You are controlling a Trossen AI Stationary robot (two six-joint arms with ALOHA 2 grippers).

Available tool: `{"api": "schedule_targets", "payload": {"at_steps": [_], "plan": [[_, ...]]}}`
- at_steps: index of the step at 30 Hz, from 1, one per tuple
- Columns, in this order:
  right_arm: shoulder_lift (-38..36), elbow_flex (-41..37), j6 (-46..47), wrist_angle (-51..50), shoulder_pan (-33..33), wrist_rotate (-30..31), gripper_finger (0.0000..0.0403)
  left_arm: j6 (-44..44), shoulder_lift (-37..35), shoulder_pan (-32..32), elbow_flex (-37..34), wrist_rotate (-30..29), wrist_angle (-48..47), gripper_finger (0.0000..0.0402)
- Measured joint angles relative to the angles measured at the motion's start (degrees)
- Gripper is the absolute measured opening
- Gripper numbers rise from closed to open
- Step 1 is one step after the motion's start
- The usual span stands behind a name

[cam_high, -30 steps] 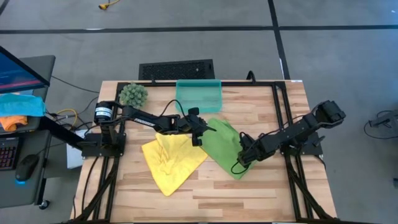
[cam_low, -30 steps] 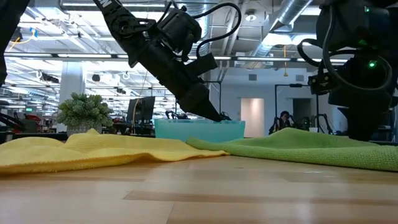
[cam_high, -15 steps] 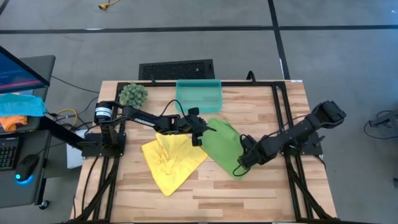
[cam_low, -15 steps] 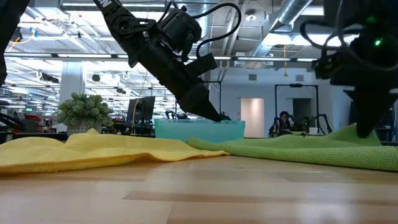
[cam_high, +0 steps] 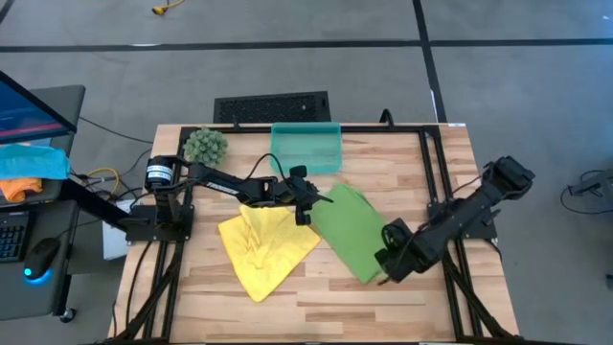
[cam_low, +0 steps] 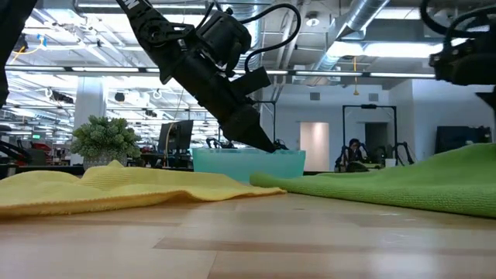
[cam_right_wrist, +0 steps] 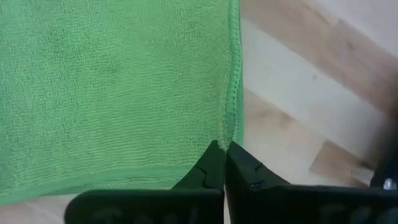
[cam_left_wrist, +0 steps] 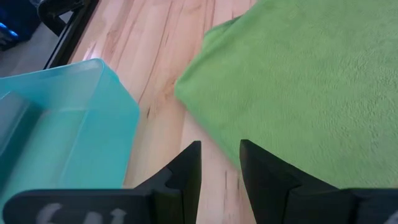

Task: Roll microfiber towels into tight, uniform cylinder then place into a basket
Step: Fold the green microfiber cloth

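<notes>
The lime green towel (cam_high: 352,230) lies spread on the wooden table (cam_high: 287,307), right of centre. My right gripper (cam_right_wrist: 225,149) is shut on its near right corner. My left gripper (cam_high: 308,211) stands open at the towel's far left corner (cam_left_wrist: 205,74), slanting down, one finger over bare wood and one over the cloth's edge. The yellow towel (cam_high: 263,247) lies crumpled left of the green one. The teal basket (cam_high: 306,147) stands at the far edge, with nothing in it. My right gripper pinches the green towel's hemmed corner (cam_right_wrist: 231,124) between its two fingertips, more than one layer, coming from above and pointing down. That corner is lifted off the wood, and in the low view the cloth (cam_low: 457,159) slopes up toward it. Whether my left gripper touches the towel, I cannot tell.
A round green plant ball (cam_high: 205,146) sits at the far left corner. A black frame rail (cam_high: 436,182) runs along the table's right side. Bare wood lies along the near edge (cam_high: 316,316).
My right gripper has moved toward the table's near right and risen, rolling as it went, still shut on the green towel's corner. The towel's near part has been drawn out flatter and longer toward the near edge, while its far left corner has shifted a little to the right.
</notes>
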Motion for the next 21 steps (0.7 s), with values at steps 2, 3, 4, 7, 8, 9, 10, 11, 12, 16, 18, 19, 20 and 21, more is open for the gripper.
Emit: {"api": "schedule_targets", "payload": {"at_steps": [2,3,4,7,8,9,10,11,12,16,18,19,20,21], "plan": [[0.0,0.0,1.52,-0.01,0.96,-0.3,0.0015,-0.05,0.0,0.0,0.0,0.0,0.02,0.0103],[0.0,0.01,2.03,0.0,1.4,-0.27,0.0014,-0.09,0.0,0.0,0.0,0.0,0.02,0.0103],[0.0,0.19,2.53,-0.22,1.83,-0.27,0.0011,-0.09,0.0,0.0,0.0,0.0,0.02,0.0103],[0.0,1.78,2.99,-1.29,2.69,-0.15,0.0006,-0.33,0.0,0.0,0.0,0.0,0.35,0.0102],[0.0,2.46,2.99,-2.05,2.78,0.14,0.0006,-0.35,0.0,0.0,0.0,0.0,0.49,0.0102],[0.0,3.26,2.99,-2.92,2.74,0.71,0.0008,-0.36,0.0,0.0,0.0,0.0,0.71,0.0102],[0.0,4.05,2.92,-3.32,2.66,1.47,0.001,-0.36,0.0,0.0,0.0,0.02,0.8,0.0102],[0.0,4.84,2.49,-3.33,2.64,2.33,0.0012,-0.37,0.0,0.0,0.0,0.12,0.86,0.0102],[0.0,5.65,1.7,-3.23,2.58,3.05,0.0014,-0.39,0.0,0.0,0.0,0.25,0.87,0.0102],[0.25,8.75,1.02,-3.24,3.17,4.55,0.0008,-0.58,0.0,0.0,0.0,0.59,0.82,0.0102],[0.37,9.45,1.38,-3.6,4.0,4.56,0.0005,-0.63,0.0,0.0,0.0,0.6,0.79,0.0102],[0.37,9.64,1.95,-3.96,4.39,4.55,0.0005,-0.63,0.0,0.0,0.0,0.61,0.79,0.0102],[0.37,9.7,3.0,-4.29,4.84,4.53,0.0006,-0.62,0.0,0.0,0.0,0.61,0.79,0.0102],[0.37,9.7,4.16,-4.74,5.29,4.49,0.0008,-0.63,0.0,0.0,0.0,0.61,0.79,0.0102]]}}
